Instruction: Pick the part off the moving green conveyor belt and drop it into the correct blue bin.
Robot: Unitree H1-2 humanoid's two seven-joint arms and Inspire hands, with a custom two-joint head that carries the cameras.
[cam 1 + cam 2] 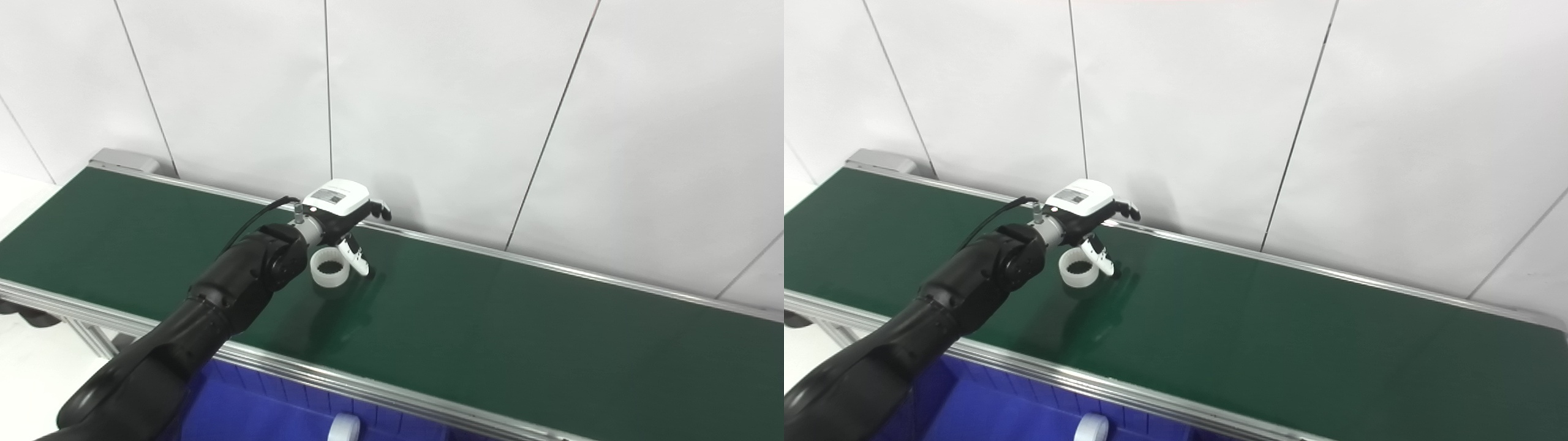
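One hand works: the left hand (343,214) is poised over the white ring (329,267) on the belt (490,318), fingers spread, thumb beside the ring, nothing gripped. Step in hand: pickup. Next move calls for closing on the ring, then lifting toward the bin (986,410). Both views show a second white part (1092,427) in the bin; neither shows the right hand.

Label on left hand (339,205) back: print too small to read.

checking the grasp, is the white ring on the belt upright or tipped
Upright: the white ring sits flat on the green belt, its opening facing up, beside the left robot hand.
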